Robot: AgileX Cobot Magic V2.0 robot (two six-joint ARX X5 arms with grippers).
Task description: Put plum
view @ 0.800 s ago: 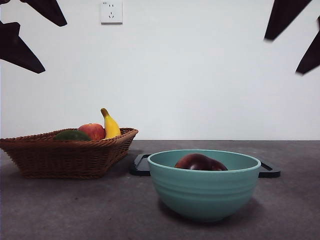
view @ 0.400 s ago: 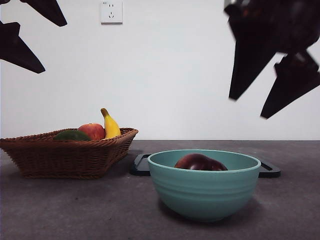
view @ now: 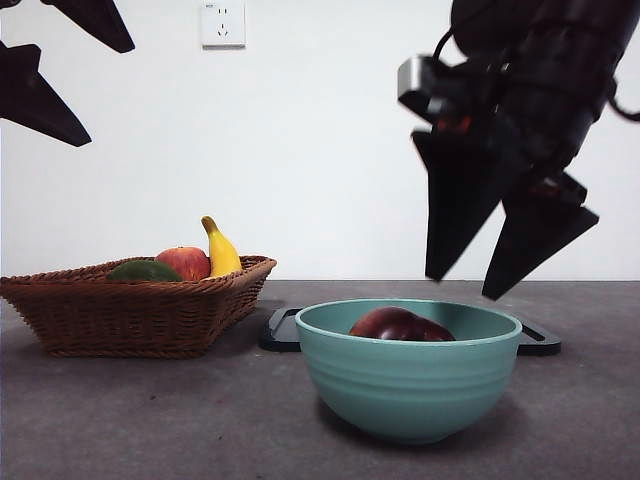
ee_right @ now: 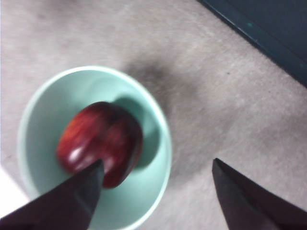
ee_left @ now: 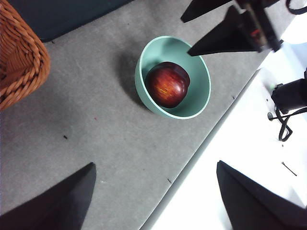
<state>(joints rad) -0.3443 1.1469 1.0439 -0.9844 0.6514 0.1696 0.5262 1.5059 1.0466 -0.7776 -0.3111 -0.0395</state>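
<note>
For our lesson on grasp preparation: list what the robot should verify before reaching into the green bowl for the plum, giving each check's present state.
1. Glossy dark maroon plum lies uncovered in the pale green ceramic bowl: ok.
2. Right gripper open: ok.
3. Right gripper above the bowl, not touching: ok.
4. Fingers centred over the plum: not yet.
5. Left gripper waits away from the bowl: ok.
6. Woven brown wicker basket stands apart from the bowl: ok.

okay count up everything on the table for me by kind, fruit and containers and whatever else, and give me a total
Fruit: 4 (plum, apple, banana, green fruit)
Bowls: 1 (teal bowl)
Baskets: 1 (wicker basket)
Black trays: 1 (tray)
Total: 7
</note>
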